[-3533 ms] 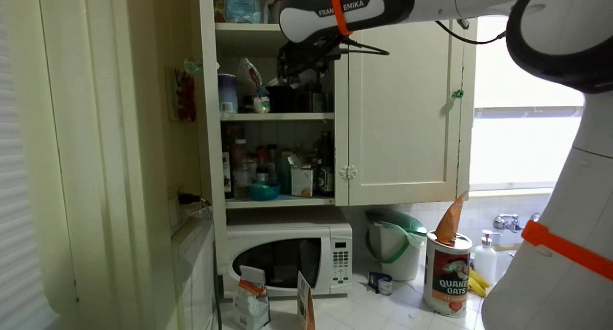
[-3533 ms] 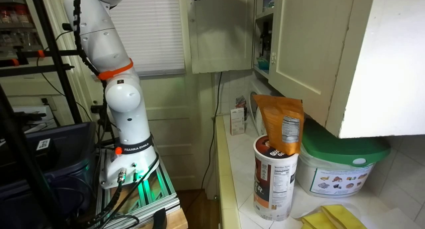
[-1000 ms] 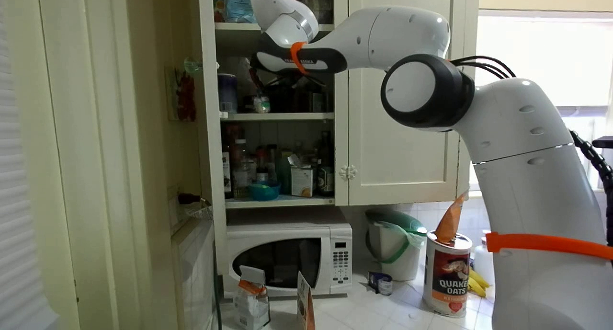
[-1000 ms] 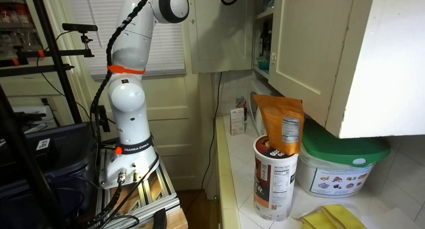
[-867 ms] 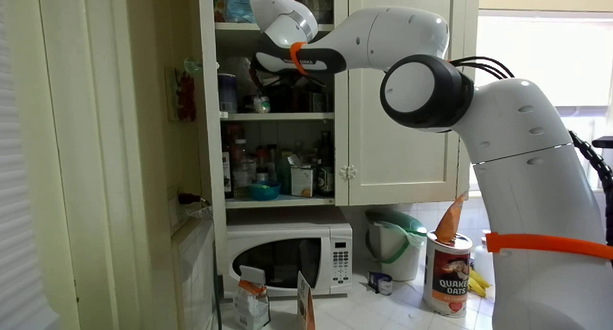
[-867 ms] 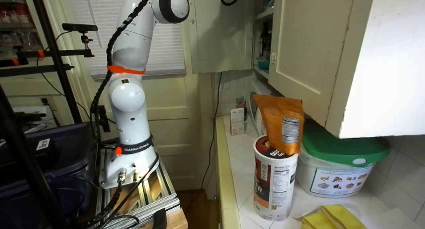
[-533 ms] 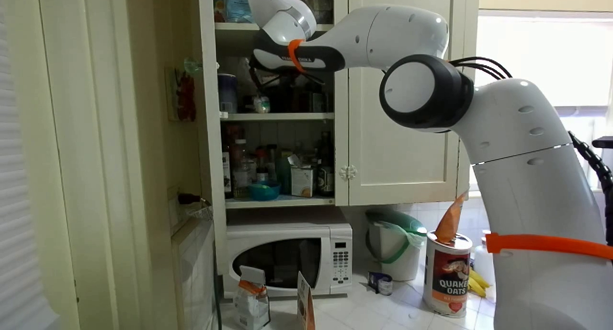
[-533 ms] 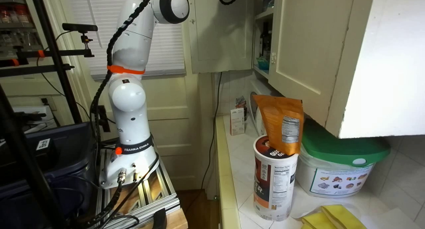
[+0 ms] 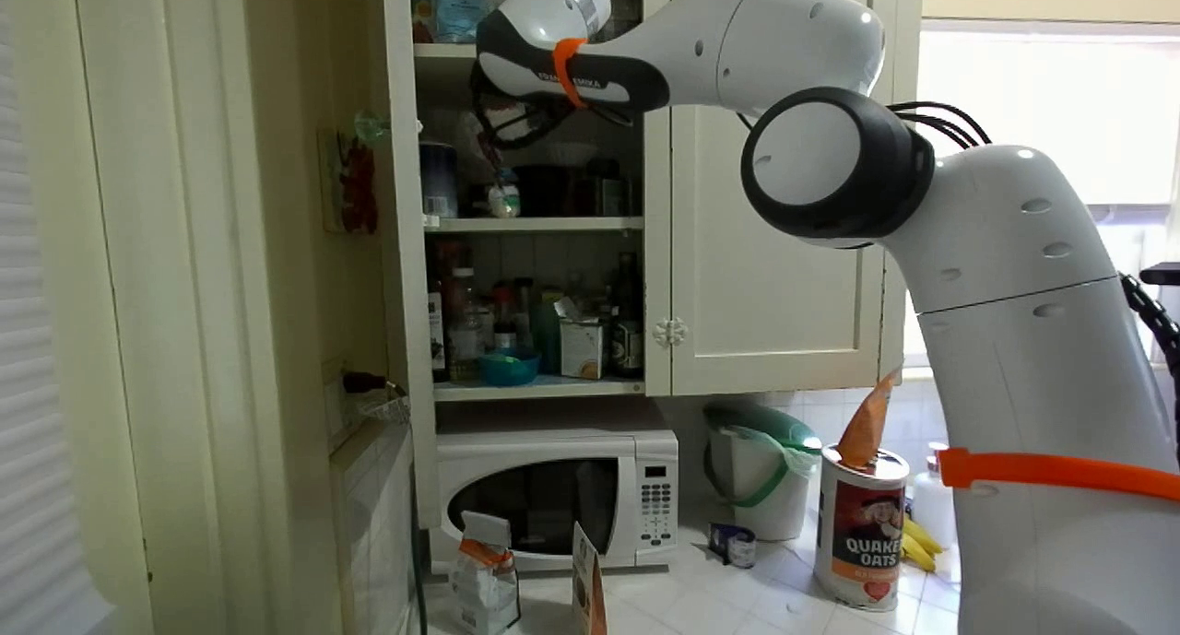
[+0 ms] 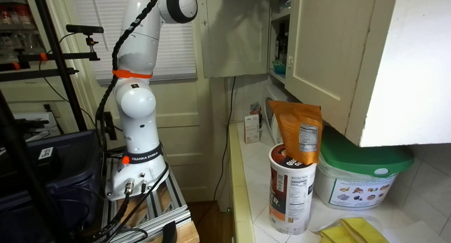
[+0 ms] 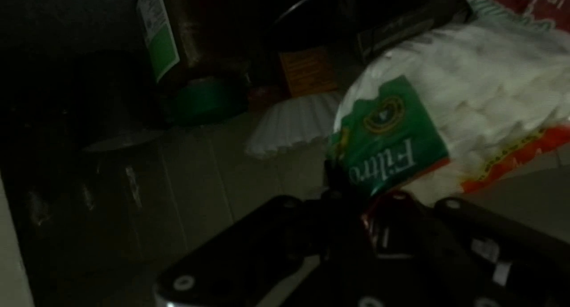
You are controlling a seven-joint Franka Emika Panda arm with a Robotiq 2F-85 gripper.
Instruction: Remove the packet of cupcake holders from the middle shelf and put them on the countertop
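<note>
The packet of cupcake holders (image 11: 485, 93) is a clear bag of white contents with green and red labels, seen upside down in the dark wrist view. My gripper (image 11: 352, 198) is shut on its red-edged end; the exact pinch is dim. In an exterior view the packet's pale lower part (image 9: 504, 202) rests at the front of the middle shelf (image 9: 544, 224), beside a dark pot. The arm's end (image 9: 553, 73) hangs just above, in front of the cupboard. Lower down, the pale tiled countertop (image 9: 701, 598) spreads in front of the microwave.
A white fluted paper stack (image 11: 294, 124) and a green-capped bottle (image 11: 207, 100) are near the packet. A blue canister (image 9: 438, 179) stands left. The top shelf board (image 9: 447, 52) lies overhead. On the countertop are a microwave (image 9: 553, 497), an oats canister (image 9: 859, 534) and a small bag (image 9: 484, 584).
Since the earliest frames the arm has folded round, its elbow coming into view. In the last half second its end rises slightly, uncovering the dark pot. The packet's lower part stays put.
</note>
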